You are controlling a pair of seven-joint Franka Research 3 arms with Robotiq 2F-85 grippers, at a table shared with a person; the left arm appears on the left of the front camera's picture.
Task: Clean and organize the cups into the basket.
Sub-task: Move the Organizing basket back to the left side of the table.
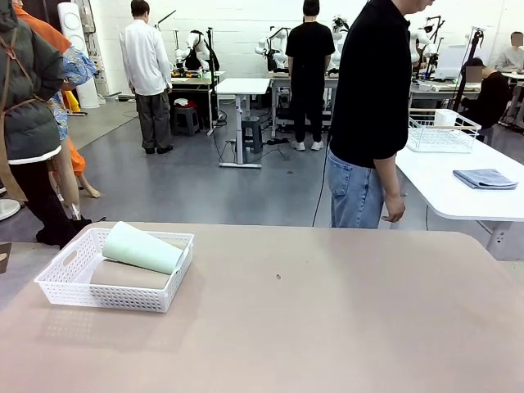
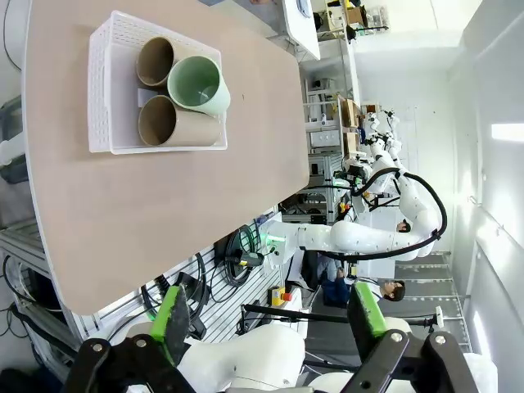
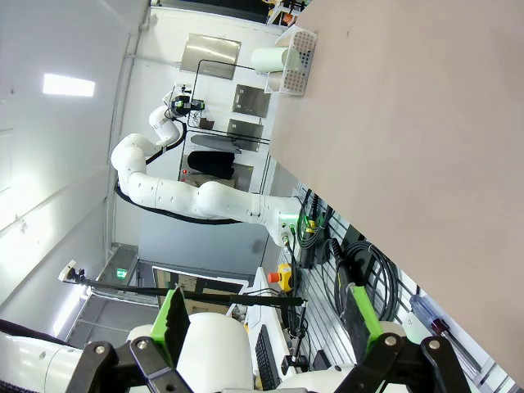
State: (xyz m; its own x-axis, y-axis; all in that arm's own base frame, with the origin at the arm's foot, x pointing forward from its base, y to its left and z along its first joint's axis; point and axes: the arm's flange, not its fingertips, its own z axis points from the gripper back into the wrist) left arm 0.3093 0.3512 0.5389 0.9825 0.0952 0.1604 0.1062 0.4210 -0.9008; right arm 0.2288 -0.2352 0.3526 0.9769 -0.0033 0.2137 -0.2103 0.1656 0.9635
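Lying on their sides at lower left of the front view, the mint cup (image 1: 142, 247) stacked atop the beige cups (image 1: 129, 274) so all fit inside the basket (image 1: 115, 299), both grippers (image 2: 266, 315) (image 3: 266, 315) hang spread, empty.

A white lattice-sided basket (image 1: 61, 286) holds the cups lying on their sides. The mint green cup (image 1: 143, 247) rests tilted atop two beige-brown cups (image 2: 172, 123) lying side by side on the basket's floor.
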